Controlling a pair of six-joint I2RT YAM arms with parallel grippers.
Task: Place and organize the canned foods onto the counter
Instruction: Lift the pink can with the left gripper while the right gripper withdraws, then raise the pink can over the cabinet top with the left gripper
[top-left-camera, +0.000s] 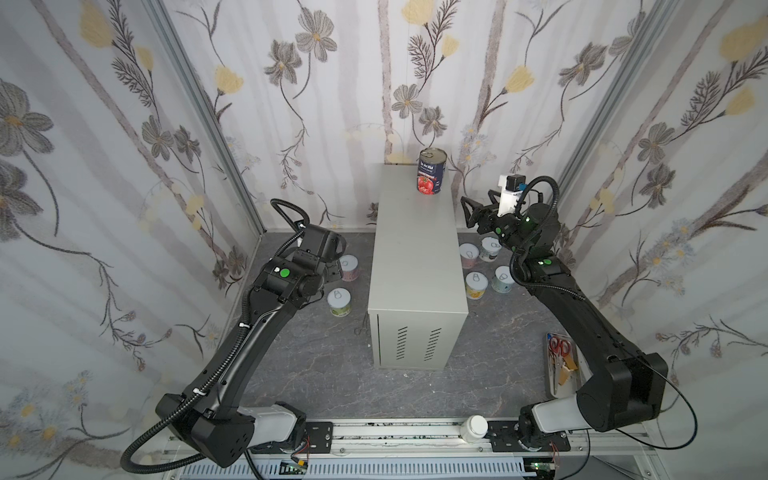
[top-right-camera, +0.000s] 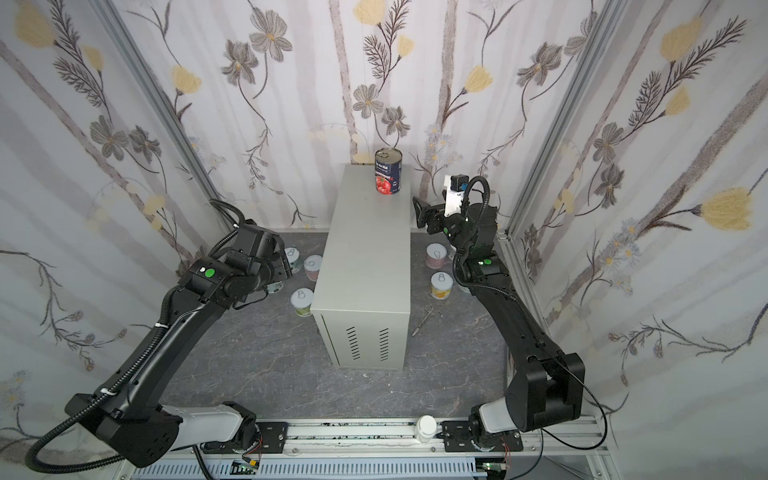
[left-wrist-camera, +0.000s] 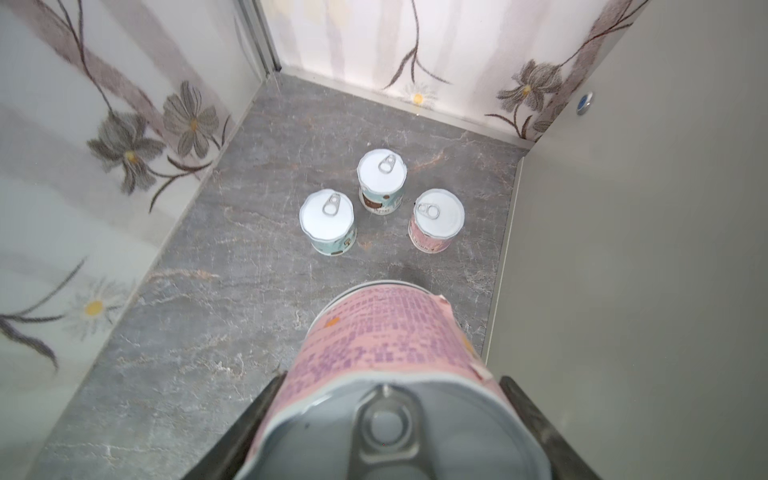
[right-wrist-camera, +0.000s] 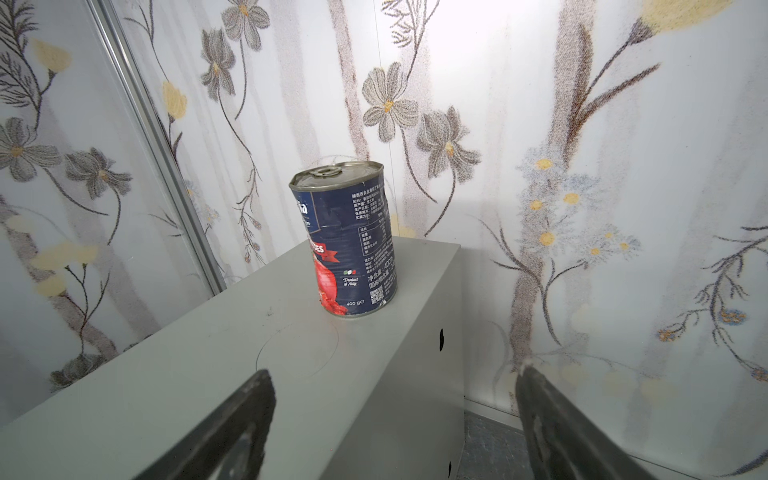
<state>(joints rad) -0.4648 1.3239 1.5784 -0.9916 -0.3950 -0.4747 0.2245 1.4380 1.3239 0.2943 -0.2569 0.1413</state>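
Dark marbled floor (top-left-camera: 316, 374) and flowered walls (top-left-camera: 104, 166) surround the grey counter (top-left-camera: 415, 257), where the tomato can (top-left-camera: 431, 172) stands upright at the far right corner. Beside the counter's left side, the left end effector (left-wrist-camera: 390, 395) is clenched on a pink can (left-wrist-camera: 382, 332); three short cans (left-wrist-camera: 381, 183) stand on the floor beyond it. Just off the counter's right edge, the right end effector (right-wrist-camera: 395, 415) is released and empty, apart from the tomato can.
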